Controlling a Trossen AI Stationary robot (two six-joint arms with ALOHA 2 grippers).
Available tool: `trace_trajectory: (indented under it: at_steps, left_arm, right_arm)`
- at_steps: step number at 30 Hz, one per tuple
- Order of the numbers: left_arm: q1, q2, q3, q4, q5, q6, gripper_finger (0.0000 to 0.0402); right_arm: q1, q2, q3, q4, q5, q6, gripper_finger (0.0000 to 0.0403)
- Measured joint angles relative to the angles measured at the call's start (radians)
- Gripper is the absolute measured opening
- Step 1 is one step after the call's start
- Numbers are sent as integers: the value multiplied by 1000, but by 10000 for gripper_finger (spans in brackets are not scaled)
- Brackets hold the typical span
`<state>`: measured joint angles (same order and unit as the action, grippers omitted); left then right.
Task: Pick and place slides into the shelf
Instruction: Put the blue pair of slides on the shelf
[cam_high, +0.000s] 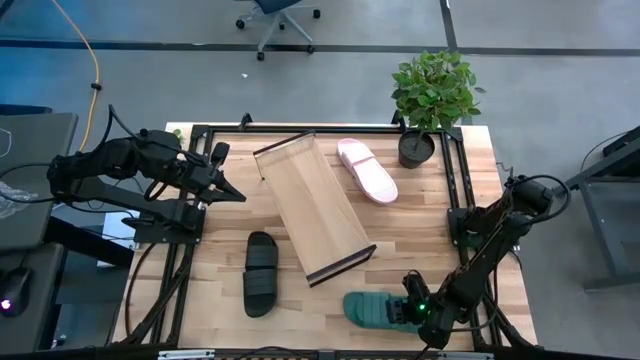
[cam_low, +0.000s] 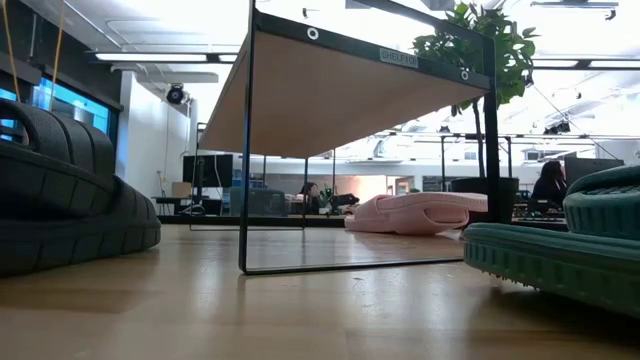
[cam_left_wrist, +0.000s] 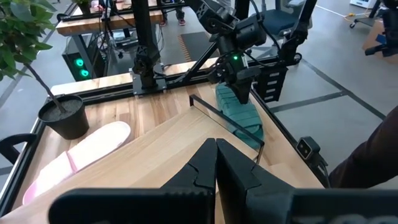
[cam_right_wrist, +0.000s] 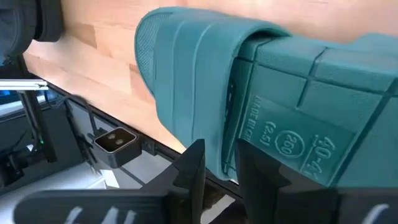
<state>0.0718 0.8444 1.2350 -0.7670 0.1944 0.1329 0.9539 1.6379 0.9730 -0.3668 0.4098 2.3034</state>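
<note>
The dark green slide (cam_high: 375, 310) lies near the table's front right, its bottom on the wood (cam_low: 540, 262). My right gripper (cam_right_wrist: 219, 163) is at its right end, part open around its edge. The black slide (cam_high: 261, 272) lies at the front left and the pale pink slide (cam_high: 367, 170) at the far right. Both lie flat on the table. The shelf (cam_high: 312, 205) stands slantwise mid-table on thin dark rails (cam_low: 245, 150). My left gripper (cam_high: 232, 192) hangs shut above the table, left of the shelf, holding nothing. My right gripper has a thin edge of the green slide (cam_right_wrist: 221, 146) between its two fingers, beside the face with moulded size marks (cam_right_wrist: 292, 140), at the slide's right end. The fingers slant down from the table's far right. The slide rests on the table.
A potted plant (cam_high: 418, 148) stands at the far right corner, beside the pink slide. Black frame rails (cam_high: 460, 190) run along the table's edges. Bare wood shows between the shelf and the green slide.
</note>
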Motion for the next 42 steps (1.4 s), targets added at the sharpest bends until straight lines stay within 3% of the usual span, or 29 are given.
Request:
trace_trajectory:
  at_steps: [19,26,42]
  left_arm:
    - [0,0,0,0,6,0,1]
    - [0,0,0,0,26,1,1]
    - [0,0,0,0,25,1,1]
  right_arm:
    - [-18,43,0,51,9,-4,79]
    - [-19,72,0,143,153,-9,79]
    - [-42,71,0,139,138,-19,79]
